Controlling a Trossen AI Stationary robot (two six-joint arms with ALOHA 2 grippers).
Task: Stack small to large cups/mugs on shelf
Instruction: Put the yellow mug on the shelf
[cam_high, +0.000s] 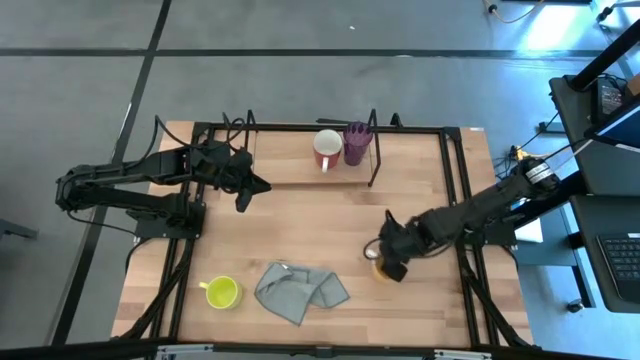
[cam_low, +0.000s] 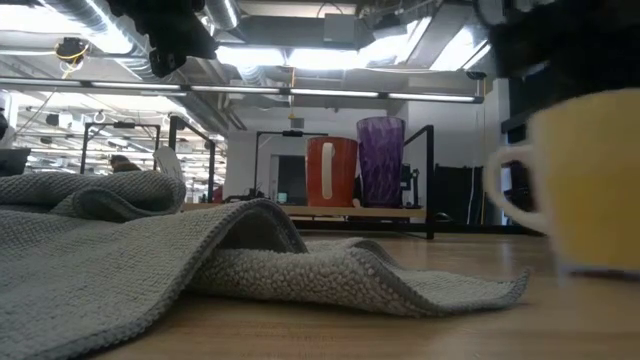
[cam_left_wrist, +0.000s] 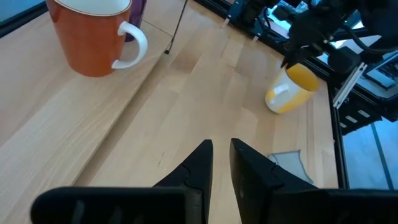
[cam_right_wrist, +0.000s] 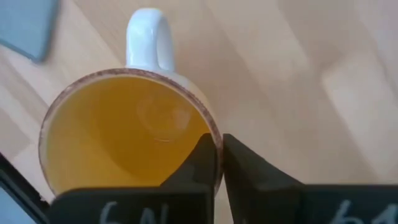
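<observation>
My right gripper (cam_high: 386, 262) is shut on a yellow mug (cam_high: 383, 269) with a white handle, at the table's right, near the front. An orange-red mug (cam_high: 327, 150) and a purple tumbler (cam_high: 356, 143) stand side by side on the wooden base of the black wire shelf (cam_high: 375, 165) at the far edge. A yellow-green mug (cam_high: 222, 292) stands at the front left. My left gripper (cam_high: 258, 186) hovers left of the shelf with nothing between its fingers, which stand a narrow gap apart (cam_left_wrist: 221, 158). My right gripper pinches the yellow mug's rim (cam_right_wrist: 216, 142) about a quarter turn round from the handle (cam_right_wrist: 148, 38), one finger inside the cup and one outside. The fingers come from above, pointing down. The mug stands upright; I cannot tell whether its base is on the table.
A crumpled grey cloth (cam_high: 300, 290) lies at the front between the two mugs. Black frame rails (cam_high: 455, 200) run along the table's sides and far edge. Bare wood lies between the shelf and the cloth.
</observation>
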